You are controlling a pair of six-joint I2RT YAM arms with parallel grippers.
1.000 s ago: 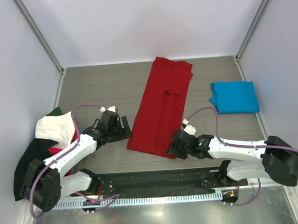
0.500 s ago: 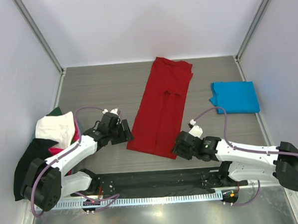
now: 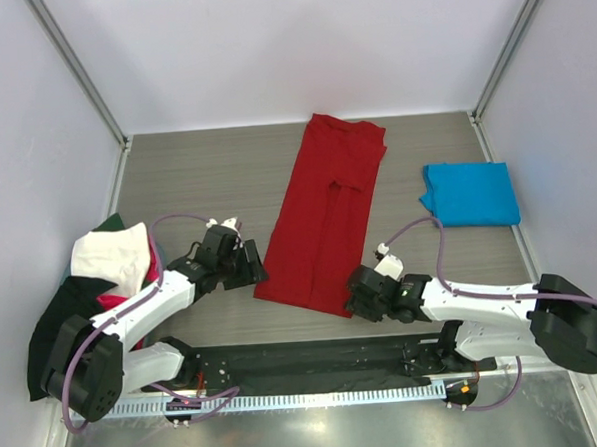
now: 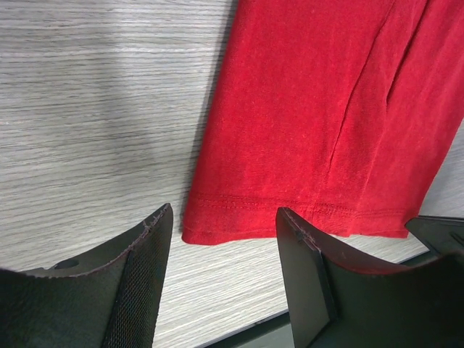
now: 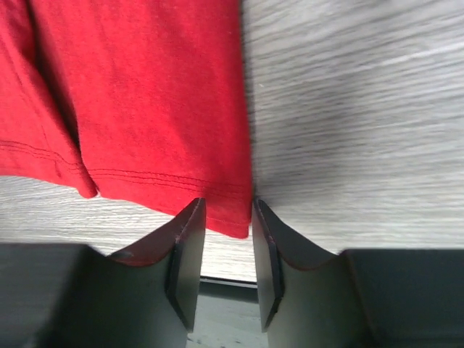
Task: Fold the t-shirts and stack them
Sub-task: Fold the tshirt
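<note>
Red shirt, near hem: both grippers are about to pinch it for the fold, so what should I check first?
1. Left gripper straddles the hem's left corner, jaws open: ok.
2. Right gripper straddles the hem's right corner, jaws narrowly open: ok.
3. Either gripper's fingers already touching cloth: cannot tell.
4. Red shirt lies flat as one long strip: ok.
5. Blue shirt lies apart from the red one, clear of the fold: ok.

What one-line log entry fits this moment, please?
red t-shirt: flat, narrow fold | left claw: open at hem corner | right claw: open, straddling other corner
</note>
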